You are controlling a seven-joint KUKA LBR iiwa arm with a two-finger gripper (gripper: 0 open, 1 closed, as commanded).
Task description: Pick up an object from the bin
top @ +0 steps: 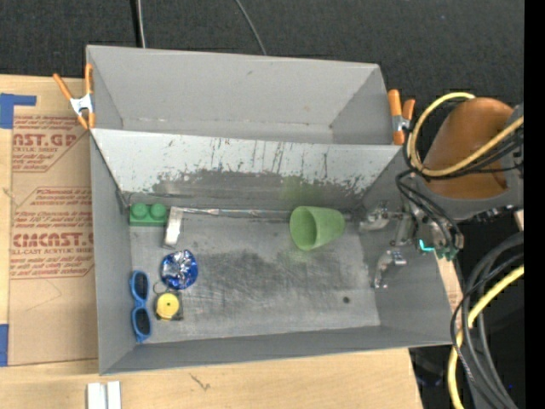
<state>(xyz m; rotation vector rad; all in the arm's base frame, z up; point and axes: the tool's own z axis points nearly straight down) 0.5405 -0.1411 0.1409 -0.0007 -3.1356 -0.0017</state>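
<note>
Your gripper (381,245) hangs low at the right side of the bin (230,92), near the place where the floor meets the right wall. Its two metal fingers (388,267) stand apart and there is nothing between them, so it holds no thing yet.

The nearest thing is the green plastic cup (315,227). It lies on its side close to the back wall, just left of the gripper, with its mouth turned away from the gripper. I think this is the easiest thing to take. Bring the gripper over the cup and put one finger on each side of the round body, across it and not along it. A lying cup will probably roll, so close slowly. Keep some room from the back wall.

All other things lie well apart from the gripper, in the left part of the bin. I count one of each:
- one green toy brick (147,214) in the back left corner
- one small white piece (173,227) just beside it
- one crumpled blue and silver wrapper (179,268)
- one small yellow round thing (168,306)
- one pair of blue sunglasses (139,305)

With the cup, this makes six things.
</note>
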